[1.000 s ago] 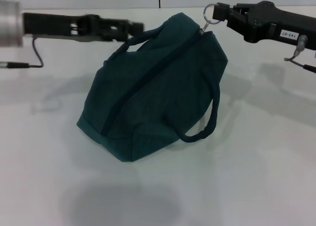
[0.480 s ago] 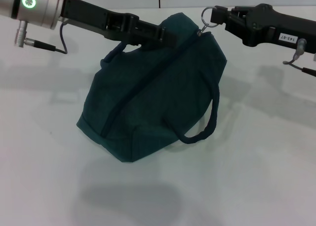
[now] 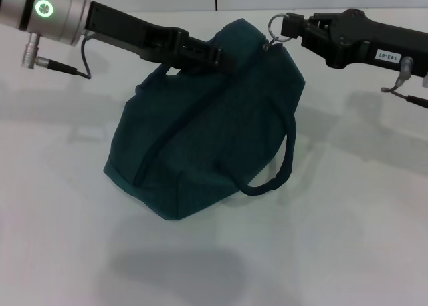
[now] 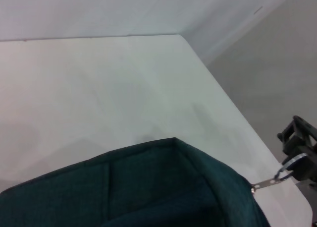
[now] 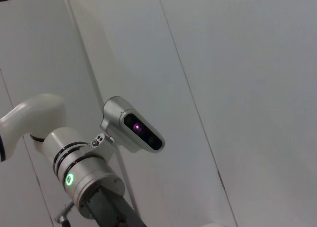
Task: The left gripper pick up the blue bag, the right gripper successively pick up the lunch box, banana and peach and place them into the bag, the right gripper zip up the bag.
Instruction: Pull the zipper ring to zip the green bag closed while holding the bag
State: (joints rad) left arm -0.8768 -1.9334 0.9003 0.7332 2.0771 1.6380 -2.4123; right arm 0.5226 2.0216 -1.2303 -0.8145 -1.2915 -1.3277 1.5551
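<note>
The blue bag appears zipped; right gripper fingers clamp the ring zip pull, left gripper fingers are open near its handle.

There was one blue bag with two loop handles, one ring zip pull, and two grippers; the far handle was partly hidden, apparently one loop.

matt cloth blue bag, metal zip ring
</note>
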